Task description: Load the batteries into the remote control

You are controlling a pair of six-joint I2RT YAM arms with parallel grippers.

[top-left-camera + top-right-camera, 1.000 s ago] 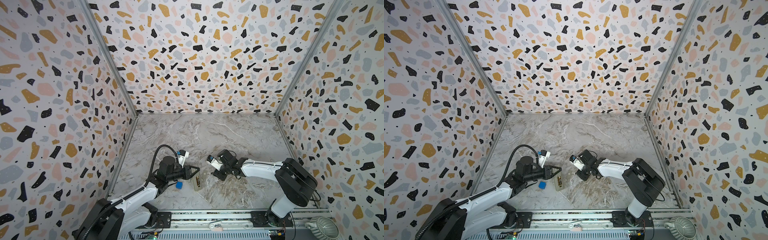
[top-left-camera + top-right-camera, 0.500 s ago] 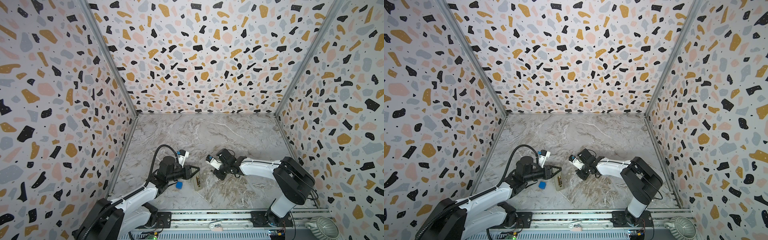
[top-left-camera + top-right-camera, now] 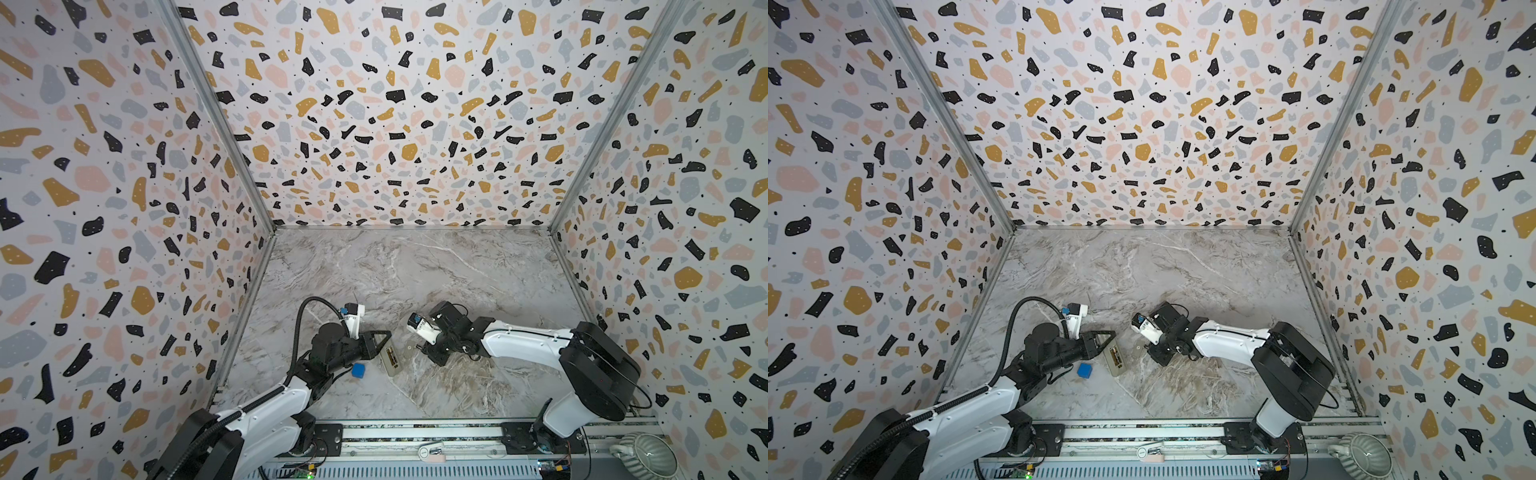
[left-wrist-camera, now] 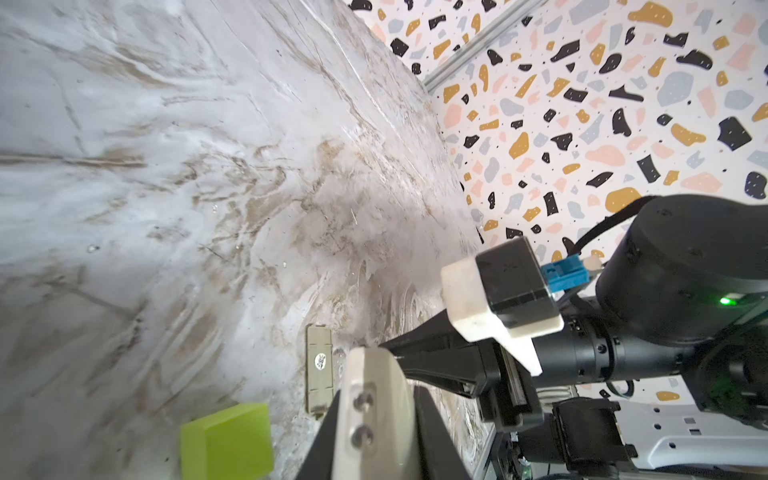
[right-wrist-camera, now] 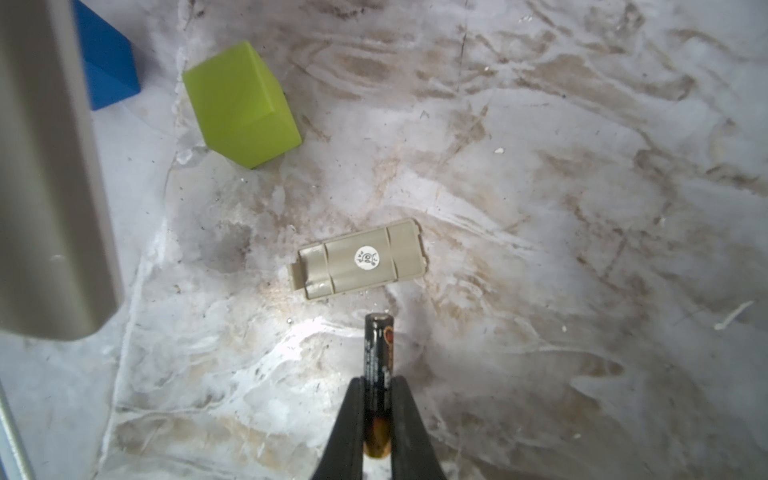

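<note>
Right gripper (image 5: pixel 377 382): fingers closed onto one slim black battery with a gold-brown band (image 5: pixel 377 349). It is gripped near one end, and the other end sticks out past the fingertips over the grey-veined marble tabletop (image 3: pixel 415 270). Whether that free end touches the surface cannot be told.

Left gripper (image 3: pixel 380 343): clamped on the far end of the slim off-white remote control (image 3: pixel 392 360). The remote is held back side up above the marble, near the front edge and between the two arms. Its battery recess is open to the top views (dark and gold marks inside, too small to identify).

Other items:
- A small beige plastic battery cover with a round white sticker (image 5: pixel 359 259) lies flat on the marble, between the remote and the right gripper. It sits just beyond the held battery's free end and apart from it.
- A lime-green cube (image 5: pixel 241 104) is on the marble near the cover, not touching it.
- A blue cube (image 5: pixel 110 70) is just beside the green one with a gap between them. In both top views it sits close to the remote, on the left arm's side.
</note>
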